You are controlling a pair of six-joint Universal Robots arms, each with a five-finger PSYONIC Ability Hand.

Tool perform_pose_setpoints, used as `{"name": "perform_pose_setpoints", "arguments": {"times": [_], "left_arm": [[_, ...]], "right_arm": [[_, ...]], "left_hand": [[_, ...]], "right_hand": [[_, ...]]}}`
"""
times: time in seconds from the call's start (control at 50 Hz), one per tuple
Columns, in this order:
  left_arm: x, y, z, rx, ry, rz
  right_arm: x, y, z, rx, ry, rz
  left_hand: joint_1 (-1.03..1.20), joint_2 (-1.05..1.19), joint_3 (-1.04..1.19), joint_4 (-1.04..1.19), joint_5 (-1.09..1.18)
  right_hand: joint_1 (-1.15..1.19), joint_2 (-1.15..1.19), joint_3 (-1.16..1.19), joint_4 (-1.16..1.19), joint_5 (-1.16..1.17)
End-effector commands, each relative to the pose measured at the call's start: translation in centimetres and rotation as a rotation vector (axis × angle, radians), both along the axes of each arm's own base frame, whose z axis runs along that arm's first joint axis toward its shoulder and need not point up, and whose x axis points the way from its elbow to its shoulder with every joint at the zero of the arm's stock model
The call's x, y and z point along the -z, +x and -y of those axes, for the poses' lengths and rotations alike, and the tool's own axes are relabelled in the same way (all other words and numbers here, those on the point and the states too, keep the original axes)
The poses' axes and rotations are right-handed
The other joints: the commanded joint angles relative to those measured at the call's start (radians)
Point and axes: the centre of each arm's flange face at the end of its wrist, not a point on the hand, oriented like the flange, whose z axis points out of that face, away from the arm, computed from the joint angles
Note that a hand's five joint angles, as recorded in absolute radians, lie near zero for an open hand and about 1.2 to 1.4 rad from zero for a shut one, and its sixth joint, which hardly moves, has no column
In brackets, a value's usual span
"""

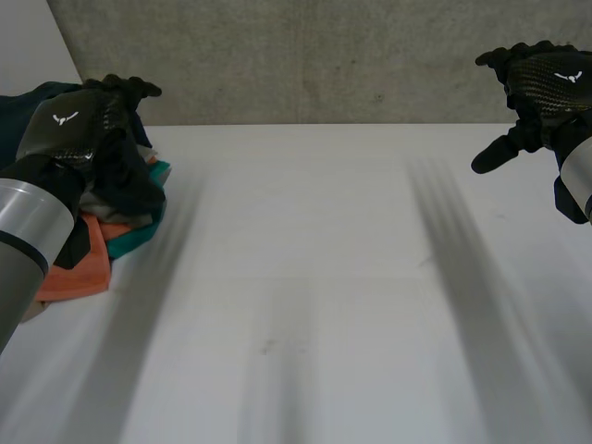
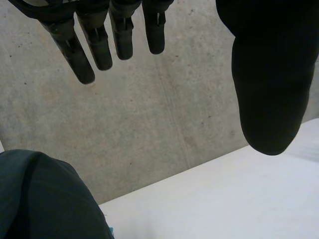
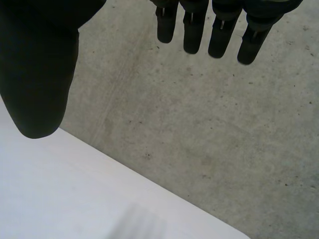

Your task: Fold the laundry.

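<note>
A pile of laundry (image 1: 111, 227) lies at the table's far left: dark navy cloth on top, then teal and orange pieces (image 1: 79, 273) beneath. My left hand (image 1: 79, 125) hovers above that pile, fingers (image 2: 94, 47) straight and spread, thumb apart, holding nothing. The navy cloth (image 2: 45, 199) shows below the left palm. My right hand (image 1: 541, 83) is raised at the far right, above the table's back edge, fingers (image 3: 219, 35) straight and thumb out, empty.
The white table (image 1: 324, 296) stretches wide between the two arms. A grey concrete wall (image 1: 314, 55) runs along its back edge.
</note>
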Motion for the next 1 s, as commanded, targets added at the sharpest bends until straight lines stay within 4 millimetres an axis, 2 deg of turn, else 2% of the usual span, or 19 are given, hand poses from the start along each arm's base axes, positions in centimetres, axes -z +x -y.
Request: {"name": "perform_pose_setpoints", "arguments": {"times": [0.02, 0.18, 0.28, 0.36, 0.44, 0.46, 0.52, 0.54, 0.6, 0.68, 0.74, 0.76, 0.78, 0.8, 0.84, 0.92, 0.94, 0.98, 1.0], "left_arm": [[-0.3, -0.2, 0.3, 0.001, -0.018, -0.005], [-1.7, -0.5, 1.6, -0.004, -0.113, -0.033], [-1.9, -0.9, 4.5, -0.030, -0.144, -0.015], [-0.5, -0.8, 8.3, -0.082, -0.145, 0.084], [1.0, 0.5, 12.6, -0.157, -0.169, 0.235], [1.9, 1.1, 14.7, -0.192, -0.179, 0.304], [3.2, 2.1, 17.4, -0.251, -0.190, 0.385], [4.2, 2.9, 19.1, -0.299, -0.191, 0.434], [5.8, 4.3, 21.7, -0.387, -0.201, 0.510], [6.7, 5.7, 23.8, -0.460, -0.235, 0.593], [6.3, 5.7, 24.3, -0.483, -0.291, 0.632], [6.1, 5.4, 24.3, -0.484, -0.307, 0.634], [5.9, 5.2, 24.3, -0.489, -0.330, 0.637], [5.6, 5.0, 24.3, -0.492, -0.353, 0.635], [5.0, 4.6, 24.1, -0.496, -0.378, 0.621], [0.5, 1.9, 21.6, -0.453, -0.477, 0.551], [-1.6, 0.2, 19.9, -0.407, -0.525, 0.503], [-3.3, -1.2, 18.4, -0.360, -0.569, 0.457], [-5.3, -2.8, 16.5, -0.307, -0.614, 0.397]], "right_arm": [[0.1, 0.0, -0.1, -0.003, 0.000, -0.006], [0.3, 0.1, -0.1, -0.006, 0.007, -0.010], [0.5, 0.1, -0.2, -0.009, 0.012, -0.013], [0.6, 0.1, -0.2, -0.010, 0.013, -0.015], [0.7, 0.1, -0.3, -0.012, 0.016, -0.015], [0.7, 0.1, -0.3, -0.012, 0.016, -0.015], [0.7, 0.1, -0.3, -0.013, 0.018, -0.016], [0.7, 0.1, -0.3, -0.012, 0.018, -0.016], [0.8, 0.1, -0.4, -0.013, 0.019, -0.016], [0.8, 0.2, -0.4, -0.015, 0.020, -0.018], [0.9, 0.2, -0.3, -0.018, 0.020, -0.018], [0.9, 0.2, -0.4, -0.019, 0.022, -0.019], [0.9, 0.2, -0.4, -0.021, 0.021, -0.020], [0.9, 0.2, -0.4, -0.021, 0.020, -0.020], [0.9, 0.2, -0.3, -0.025, 0.019, -0.021], [0.8, 0.3, -0.4, -0.033, 0.016, -0.021], [0.7, 0.3, -0.4, -0.034, 0.014, -0.021], [0.5, 0.2, -0.4, -0.033, 0.007, -0.019], [0.4, 0.2, -0.4, -0.033, 0.005, -0.018]], "left_hand": [[-0.089, -0.102, -0.101, -0.103, -0.101], [-0.089, -0.102, -0.101, -0.103, -0.101], [-0.089, -0.102, -0.101, -0.103, -0.101], [-0.089, -0.102, -0.101, -0.103, -0.101], [-0.089, -0.102, -0.101, -0.103, -0.101], [-0.089, -0.102, -0.101, -0.103, -0.101], [-0.089, -0.102, -0.101, -0.103, -0.101], [-0.089, -0.102, -0.101, -0.103, -0.101], [-0.089, -0.102, -0.101, -0.103, -0.101], [-0.024, -0.037, -0.036, -0.038, -0.036], [0.339, 0.326, 0.327, 0.325, 0.327], [0.544, 0.531, 0.532, 0.530, 0.532], [0.926, 0.914, 0.914, 0.913, 0.915], [1.130, 1.118, 1.118, 1.117, 1.119], [1.132, 1.120, 1.120, 1.119, 1.121], [1.132, 1.120, 1.120, 1.119, 1.121], [1.132, 1.120, 1.120, 1.119, 1.121], [1.132, 1.120, 1.120, 1.119, 1.121], [1.132, 1.120, 1.120, 1.119, 1.121]], "right_hand": [[-0.088, -0.091, -0.099, -0.103, -0.096], [-0.088, -0.091, -0.099, -0.103, -0.096], [-0.088, -0.091, -0.099, -0.103, -0.096], [-0.088, -0.091, -0.099, -0.103, -0.096], [-0.088, -0.091, -0.099, -0.103, -0.096], [-0.088, -0.091, -0.099, -0.103, -0.096], [-0.088, -0.091, -0.099, -0.103, -0.096], [-0.088, -0.091, -0.099, -0.103, -0.096], [-0.088, -0.091, -0.099, -0.103, -0.096], [-0.088, -0.091, -0.099, -0.103, -0.096], [-0.088, -0.091, -0.099, -0.103, -0.096], [-0.088, -0.091, -0.099, -0.103, -0.096], [-0.088, -0.091, -0.099, -0.103, -0.096], [-0.088, -0.091, -0.099, -0.103, -0.096], [-0.088, -0.091, -0.099, -0.103, -0.096], [-0.088, -0.091, -0.099, -0.103, -0.096], [-0.088, -0.091, -0.099, -0.103, -0.096], [-0.088, -0.091, -0.099, -0.103, -0.096], [-0.088, -0.091, -0.099, -0.103, -0.096]]}}
